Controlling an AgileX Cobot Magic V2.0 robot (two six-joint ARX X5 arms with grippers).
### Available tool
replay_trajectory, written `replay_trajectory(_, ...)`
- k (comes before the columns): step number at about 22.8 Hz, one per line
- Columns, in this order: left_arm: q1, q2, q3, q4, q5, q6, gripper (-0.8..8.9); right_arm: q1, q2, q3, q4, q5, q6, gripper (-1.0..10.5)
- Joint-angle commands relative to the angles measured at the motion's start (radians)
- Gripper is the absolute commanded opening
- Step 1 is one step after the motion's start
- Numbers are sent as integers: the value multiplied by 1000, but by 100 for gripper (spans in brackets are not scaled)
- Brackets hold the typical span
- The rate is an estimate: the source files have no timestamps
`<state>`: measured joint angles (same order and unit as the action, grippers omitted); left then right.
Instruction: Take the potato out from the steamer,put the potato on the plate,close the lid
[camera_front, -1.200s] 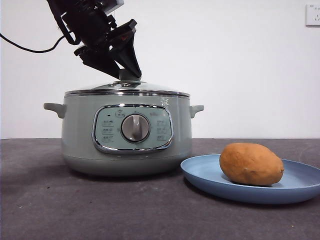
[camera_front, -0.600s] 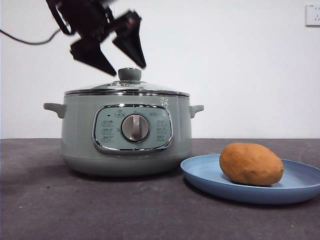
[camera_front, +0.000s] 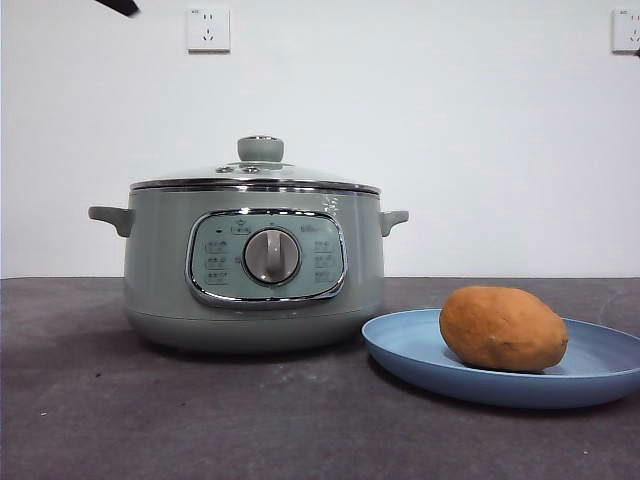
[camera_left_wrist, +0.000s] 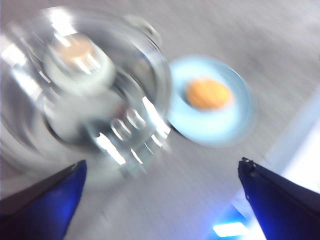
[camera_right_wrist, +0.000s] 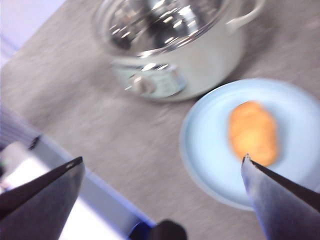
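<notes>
From the front, the steamer (camera_front: 255, 270) stands on the dark counter (camera_front: 150, 420) with the lid (camera_front: 256, 176) seated on its rim. Just beside it, the potato (camera_front: 503, 328) lies on the blue plate (camera_front: 420, 355). A black tip (camera_front: 120, 6) shows at the top corner.

The left wrist view is blurred: the left pincer (camera_left_wrist: 160, 192) hangs high above lid and plate, jaws spread wide, empty.

In the right wrist view, the right pincer (camera_right_wrist: 162, 187) is likewise spread and empty, well above the plate and potato.
</notes>
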<state>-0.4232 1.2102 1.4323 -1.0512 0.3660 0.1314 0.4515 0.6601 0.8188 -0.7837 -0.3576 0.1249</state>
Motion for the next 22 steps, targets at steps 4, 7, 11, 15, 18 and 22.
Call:
replay_trajectory(4,-3,-42,-5,-105,12,-3,-6,2,3,5,-13,-89,17,157)
replay_trajectory(7,-3,-42,-5,-117,11,1,-8,2,3,5,-14,-87,16,-19)
replay_trajectory(11,-3,-42,-5,-112,11,0,-8,2,3,5,-13,-82,17,-11)
replay_trajectory(15,-3,-42,-5,-106,4,0,-4,2,3,5,-13,-81,15,2)
replay_trajectory(18,-3,-42,-5,-106,4,0,-4,2,3,5,-13,-82,15,2)
replay_trajectory(22,-3,-42,-5,-93,4,0,-4,2,3,5,-13,-82,15,2)
